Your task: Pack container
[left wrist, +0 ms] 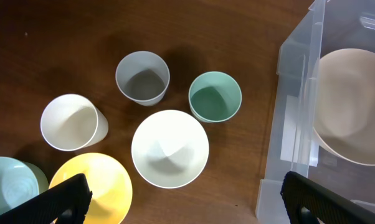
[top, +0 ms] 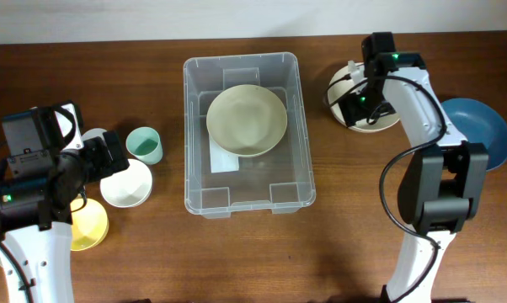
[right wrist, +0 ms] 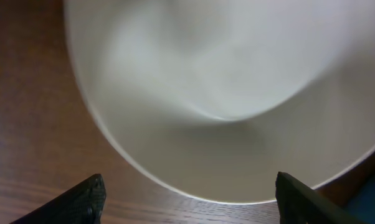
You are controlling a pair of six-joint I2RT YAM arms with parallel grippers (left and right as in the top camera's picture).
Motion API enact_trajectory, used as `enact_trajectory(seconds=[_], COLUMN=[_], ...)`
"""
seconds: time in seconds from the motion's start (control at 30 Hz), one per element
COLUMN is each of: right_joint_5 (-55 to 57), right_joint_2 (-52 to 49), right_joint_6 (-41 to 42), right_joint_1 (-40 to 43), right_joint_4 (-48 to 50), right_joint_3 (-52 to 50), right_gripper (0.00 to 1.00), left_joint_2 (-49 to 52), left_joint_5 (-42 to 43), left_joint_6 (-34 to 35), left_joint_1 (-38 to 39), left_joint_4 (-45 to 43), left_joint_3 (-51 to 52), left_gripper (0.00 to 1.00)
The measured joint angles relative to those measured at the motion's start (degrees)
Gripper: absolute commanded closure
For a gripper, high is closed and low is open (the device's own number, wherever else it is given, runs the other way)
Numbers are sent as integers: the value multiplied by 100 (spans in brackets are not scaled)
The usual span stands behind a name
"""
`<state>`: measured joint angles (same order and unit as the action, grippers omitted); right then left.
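We see a dark brown wooden table [top: 110,76] below a pale wall [top: 152,17]. The left gripper [left wrist: 190,202] stands spread wide, empty; the right gripper [right wrist: 187,199] is spread above a round white bowl [right wrist: 237,93].

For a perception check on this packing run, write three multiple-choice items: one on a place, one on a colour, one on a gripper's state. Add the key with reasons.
1. Where is the beige bowl?
A. on the table, left of the bin
B. inside the container
C. stacked on a yellow bowl

2. What colour is the dish at far right in the overhead view?
A. blue
B. red
C. black

3. How is the left gripper?
A. shut on a cup
B. shut on a bowl
C. open, holding nothing

Key: B, the clear walls surround it on all sides; A, its inside shows plain blue; C, its fingertips stand far apart in the left wrist view with nothing gripped.
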<state>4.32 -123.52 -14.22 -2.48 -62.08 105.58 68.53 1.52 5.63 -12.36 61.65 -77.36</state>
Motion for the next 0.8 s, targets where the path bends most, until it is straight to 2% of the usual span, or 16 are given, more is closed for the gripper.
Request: enact_trajectory(seconds=[0.13, 0.33, 0.5, 0.67, 0.73, 0.8], right_joint_5=[0, 4, 24, 33, 37, 28], right_joint_2=[-2, -11, -31, -26, -15, -15], right_joint_6=[-236, -343, -334, -295, -280, -275], right_joint_1=[-227, -286, -286, -286, -286, -286], right_joint_4=[-9, 704, 1379, 2100, 2321, 2424], right_joint_3=[-20, -579, -1193, -1641, -1698, -1744], right_gripper=[14, 14, 21, 38, 54, 63], left_joint_2=[0, 0, 0, 0, 0, 0], left_joint_5=[-2, 0, 0, 0, 0, 0], left_joint_6=[0, 0, 0, 0, 0, 0], left_joint_1=[0, 0, 0, 0, 0, 0], left_joint_4=[0, 0, -7, -7, -7, -9], left_joint_3=[0, 0, 0, 0, 0, 0], left_gripper=[0, 0, 0, 0, 0, 0])
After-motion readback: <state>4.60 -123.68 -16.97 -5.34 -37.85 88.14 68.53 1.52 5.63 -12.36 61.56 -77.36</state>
